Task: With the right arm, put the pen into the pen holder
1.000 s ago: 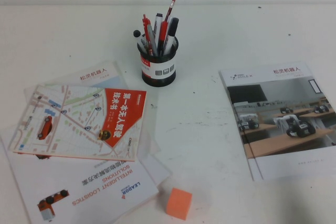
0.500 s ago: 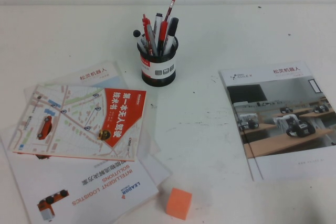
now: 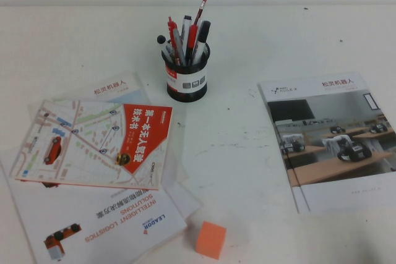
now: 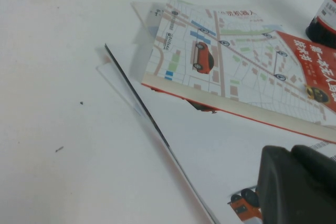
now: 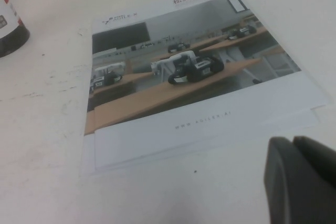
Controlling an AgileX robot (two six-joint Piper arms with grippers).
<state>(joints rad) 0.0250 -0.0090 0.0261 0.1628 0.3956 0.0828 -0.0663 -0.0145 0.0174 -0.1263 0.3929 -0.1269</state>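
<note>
The pen holder (image 3: 185,78), a black round cup with a white label band, stands upright at the middle back of the table. Several pens stick out of it, among them a slim grey pen (image 3: 179,42), red pens and a black-capped marker. Neither arm shows in the high view. In the right wrist view my right gripper (image 5: 292,141) hovers shut and empty over bare table beside the booklet, with the pen holder (image 5: 10,27) far off. The left wrist view has my left gripper (image 4: 291,150) shut and empty above the left brochures, with the holder's base (image 4: 323,24) at the picture's edge.
A map booklet with a red cover (image 3: 99,143) lies on a stack of brochures (image 3: 111,221) at the left. On the right lies a photo-covered booklet (image 3: 331,140). An orange cube (image 3: 211,239) sits near the front edge.
</note>
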